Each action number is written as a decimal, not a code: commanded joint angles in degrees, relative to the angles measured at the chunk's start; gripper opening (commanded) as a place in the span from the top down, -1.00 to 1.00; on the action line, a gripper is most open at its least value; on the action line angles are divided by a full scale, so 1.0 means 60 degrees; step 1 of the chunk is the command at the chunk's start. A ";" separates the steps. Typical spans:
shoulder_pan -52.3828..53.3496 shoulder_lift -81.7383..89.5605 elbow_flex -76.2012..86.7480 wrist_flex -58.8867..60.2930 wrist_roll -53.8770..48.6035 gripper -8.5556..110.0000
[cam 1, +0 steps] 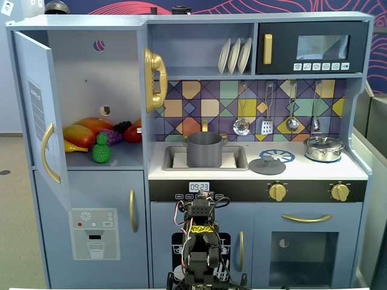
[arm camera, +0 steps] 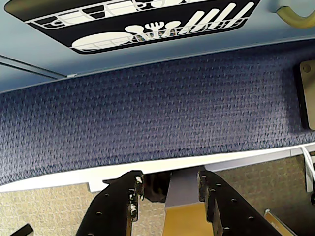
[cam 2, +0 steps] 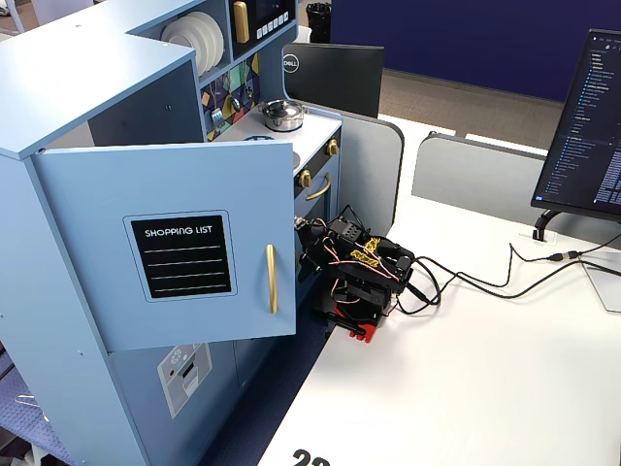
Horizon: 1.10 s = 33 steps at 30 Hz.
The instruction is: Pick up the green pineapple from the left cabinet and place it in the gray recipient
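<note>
The green pineapple point(cam 1: 101, 150) stands upright on the shelf of the left cabinet point(cam 1: 84, 66), at the front, before other toy fruit. The cabinet door point(cam 1: 35, 115) is swung open; in the other fixed view the door point(cam 2: 179, 257) hides the shelf. The gray recipient point(cam 1: 204, 150) stands in the sink, right of the cabinet. My arm point(cam 1: 199, 241) is folded low in front of the kitchen, far below both. In the wrist view my gripper point(arm camera: 170, 184) is open and empty, pointing over the white table edge point(arm camera: 74, 177) at blue carpet.
A mango, a banana and purple grapes point(cam 1: 116, 134) lie behind the pineapple. A flat gray lid point(cam 1: 267, 164) and a shiny silver pot point(cam 1: 323, 148) sit on the counter. Cables point(cam 2: 466, 282) run from the arm point(cam 2: 354, 272) across the white table.
</note>
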 commanded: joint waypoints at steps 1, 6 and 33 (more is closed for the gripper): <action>-0.0513 -0.0044 0.0015 0.1743 -0.0469 0.83; -0.0513 -0.0044 0.0015 0.1729 -0.0557 0.83; -0.8247 -0.4951 -0.4321 -1.3315 -0.1187 0.48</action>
